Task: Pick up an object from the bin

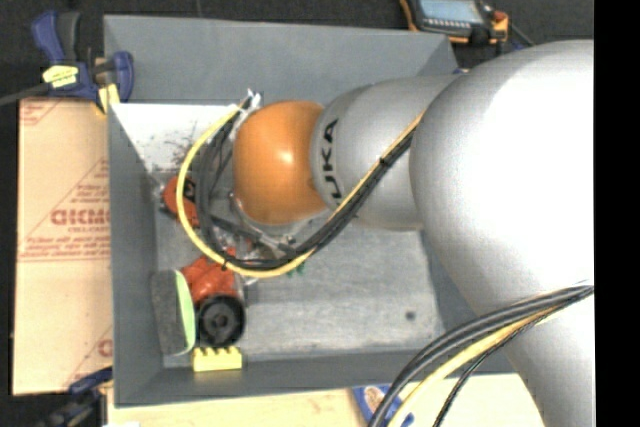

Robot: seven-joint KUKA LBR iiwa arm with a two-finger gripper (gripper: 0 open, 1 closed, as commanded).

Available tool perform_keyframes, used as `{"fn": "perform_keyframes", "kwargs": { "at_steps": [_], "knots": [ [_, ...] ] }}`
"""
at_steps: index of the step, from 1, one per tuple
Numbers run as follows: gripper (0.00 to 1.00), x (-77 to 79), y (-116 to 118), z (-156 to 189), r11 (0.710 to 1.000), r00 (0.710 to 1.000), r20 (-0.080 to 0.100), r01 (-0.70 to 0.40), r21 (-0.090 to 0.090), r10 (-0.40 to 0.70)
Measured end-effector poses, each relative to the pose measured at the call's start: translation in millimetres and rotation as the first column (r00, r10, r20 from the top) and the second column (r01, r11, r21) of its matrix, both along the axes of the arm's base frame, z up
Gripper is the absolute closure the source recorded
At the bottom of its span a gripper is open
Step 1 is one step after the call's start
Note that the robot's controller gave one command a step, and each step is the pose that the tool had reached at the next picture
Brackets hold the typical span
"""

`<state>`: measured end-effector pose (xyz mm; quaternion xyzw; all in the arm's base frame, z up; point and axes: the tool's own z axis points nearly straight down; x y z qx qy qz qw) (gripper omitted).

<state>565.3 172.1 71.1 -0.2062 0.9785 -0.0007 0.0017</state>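
Arm low over bin, left half. End effector beneath orange wrist cover; open or closed, cannot tell. Nearest things, near-left: red-orange piece, black round thing, yellow block. Judged: grasp, lift still to do.

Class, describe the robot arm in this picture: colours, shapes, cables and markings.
The arm has thick, rounded, silver-grey segments. An orange dome cover caps its wrist, with black letters "UKA" beside it. Yellow and black cables run along the arm and loop round the wrist.
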Motion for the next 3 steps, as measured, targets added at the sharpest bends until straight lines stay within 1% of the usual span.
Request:
{"fn": "perform_keyframes", "kwargs": {
  "at_steps": [1,2,3],
  "knots": [
    [1.00,-35.5,-8,43,1.000,1.000,-0.010,-0.009,-0.002,0.009],
    [1.00,-12.4,15,91,1.000,1.000,-0.002,-0.013,0.001,0.013],
    [1.00,-21.5,26,153,1.000,1.000,-0.005,0.001,-0.001,-0.001]
  ]
}}
